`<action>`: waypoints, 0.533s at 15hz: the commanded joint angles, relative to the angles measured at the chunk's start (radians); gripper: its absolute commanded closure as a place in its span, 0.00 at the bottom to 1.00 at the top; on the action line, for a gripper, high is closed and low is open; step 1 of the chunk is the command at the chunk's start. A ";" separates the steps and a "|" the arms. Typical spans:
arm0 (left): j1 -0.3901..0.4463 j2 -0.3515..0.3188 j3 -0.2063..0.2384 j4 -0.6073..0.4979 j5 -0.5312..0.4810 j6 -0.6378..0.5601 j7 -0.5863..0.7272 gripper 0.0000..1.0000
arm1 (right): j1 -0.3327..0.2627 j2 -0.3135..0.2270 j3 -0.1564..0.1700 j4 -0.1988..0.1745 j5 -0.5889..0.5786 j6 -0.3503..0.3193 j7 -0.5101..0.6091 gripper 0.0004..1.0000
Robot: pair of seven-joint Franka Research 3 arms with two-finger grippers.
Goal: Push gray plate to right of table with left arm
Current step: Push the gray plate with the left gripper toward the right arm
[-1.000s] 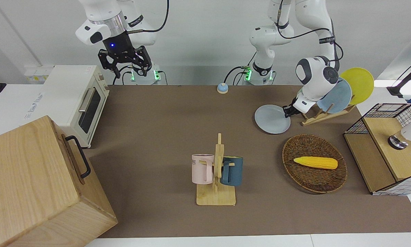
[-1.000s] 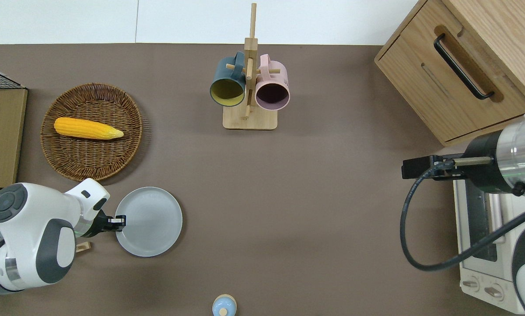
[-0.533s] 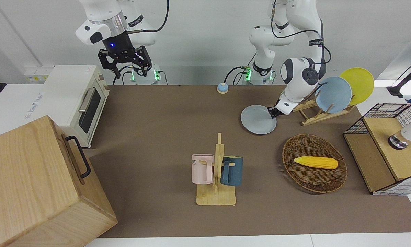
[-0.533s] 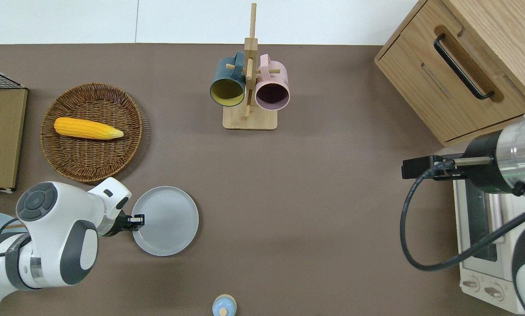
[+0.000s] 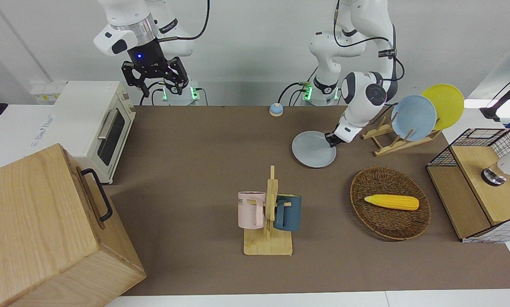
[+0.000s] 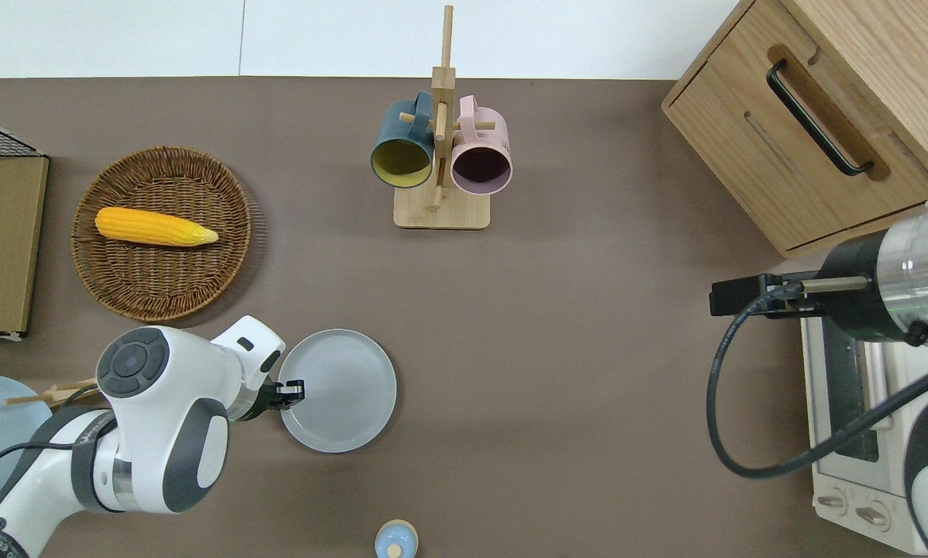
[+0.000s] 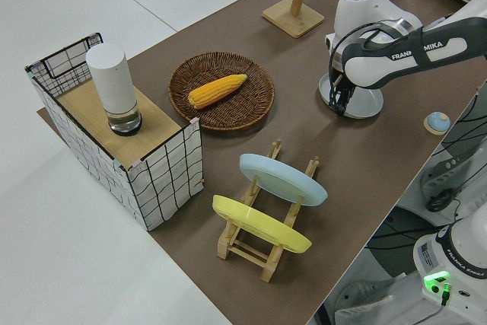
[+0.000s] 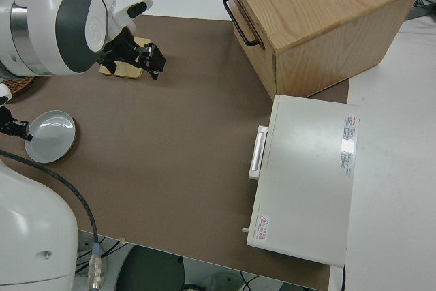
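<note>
The gray plate [image 5: 313, 149] [image 6: 338, 390] lies flat on the brown table [image 5: 203, 140], beside the dish rack and nearer to the robots than the wicker basket. My left gripper [image 5: 331, 140] [image 6: 293, 387] is down at table height and touches the plate's rim on the side toward the left arm's end of the table. In the left side view the left arm hides part of the plate [image 7: 364, 104]. The right side view shows the plate [image 8: 49, 137] whole. My right gripper [image 5: 161, 87] is parked, open and holds nothing.
A wooden rack [image 5: 391, 143] holds a sky-blue plate [image 5: 413, 117] and a yellow plate [image 5: 444, 105]. A wicker basket [image 5: 382, 226] holds a corn cob [image 5: 391, 201]. A mug tree [image 5: 268, 213], a small bell [image 5: 276, 109], a toaster oven [image 5: 93, 123], a wooden box [image 5: 46, 230] and a wire crate [image 5: 485, 183] also stand here.
The left gripper has slid the gray plate along the table toward the right arm's end, away from the dish rack. The right arm has not moved.
</note>
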 commanded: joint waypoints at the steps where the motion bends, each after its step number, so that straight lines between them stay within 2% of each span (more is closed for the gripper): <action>1: -0.077 0.015 0.008 -0.011 -0.020 0.049 -0.078 1.00 | -0.006 0.006 0.004 0.014 0.016 -0.005 0.002 0.00; 8: -0.186 0.036 0.008 -0.005 -0.033 0.121 -0.236 1.00 | -0.006 0.006 0.004 0.014 0.016 -0.005 0.002 0.00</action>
